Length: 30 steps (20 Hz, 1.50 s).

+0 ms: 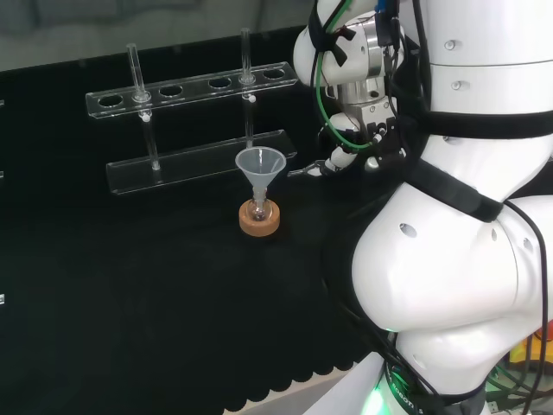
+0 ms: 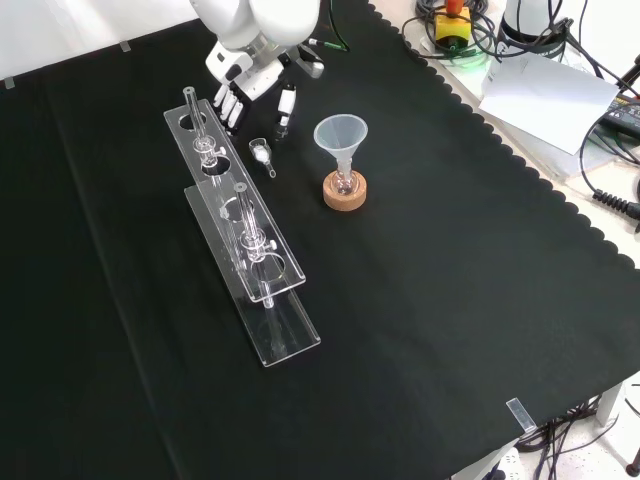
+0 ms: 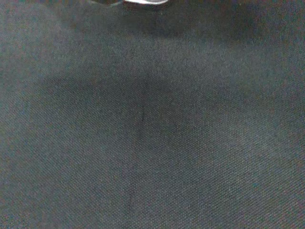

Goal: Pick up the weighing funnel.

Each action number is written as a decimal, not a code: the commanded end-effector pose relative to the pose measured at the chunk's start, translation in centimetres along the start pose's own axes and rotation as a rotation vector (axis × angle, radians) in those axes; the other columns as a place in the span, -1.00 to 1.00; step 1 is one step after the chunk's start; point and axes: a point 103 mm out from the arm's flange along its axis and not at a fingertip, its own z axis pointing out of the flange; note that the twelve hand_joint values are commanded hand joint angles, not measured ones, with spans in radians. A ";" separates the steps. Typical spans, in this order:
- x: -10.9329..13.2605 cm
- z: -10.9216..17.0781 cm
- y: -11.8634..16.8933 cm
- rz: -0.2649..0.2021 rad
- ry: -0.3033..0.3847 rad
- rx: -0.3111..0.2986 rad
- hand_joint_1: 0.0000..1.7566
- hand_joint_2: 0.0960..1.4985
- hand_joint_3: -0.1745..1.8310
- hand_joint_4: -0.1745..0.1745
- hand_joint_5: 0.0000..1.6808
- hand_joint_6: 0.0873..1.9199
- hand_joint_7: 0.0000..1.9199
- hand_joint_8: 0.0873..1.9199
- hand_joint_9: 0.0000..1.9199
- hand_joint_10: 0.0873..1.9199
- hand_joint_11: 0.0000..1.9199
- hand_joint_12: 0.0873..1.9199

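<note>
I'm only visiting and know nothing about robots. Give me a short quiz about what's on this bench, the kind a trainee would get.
1. True or false: the robot hand already holds the weighing funnel.
2. What does the big funnel stand in? A: a small flask on a cork ring. B: a metal bowl. C: a red ribbed ring.
3. Fill in: the number of test tubes standing in the clear rack is ___.

Key: 1 false, it lies on the cloth just in front of the open fingers; 2 A; 3 two.
</note>
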 end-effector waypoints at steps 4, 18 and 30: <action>0.1 0.3 0.1 -0.005 -0.004 -0.001 -0.04 0.25 -1.00 -0.28 -0.28 -0.95 -0.60 -0.34 -0.36 -0.45 -0.61 0.36; 0.2 0.9 0.4 0.002 -0.020 0.005 -0.04 0.25 -1.00 -0.27 -0.27 -0.93 -0.59 -0.35 -0.36 -0.46 -0.61 0.35; 0.8 1.5 1.2 0.009 -0.052 -0.006 -0.01 0.24 -1.00 -0.27 -0.41 -0.62 -0.59 -0.35 -0.34 -0.49 -0.60 0.35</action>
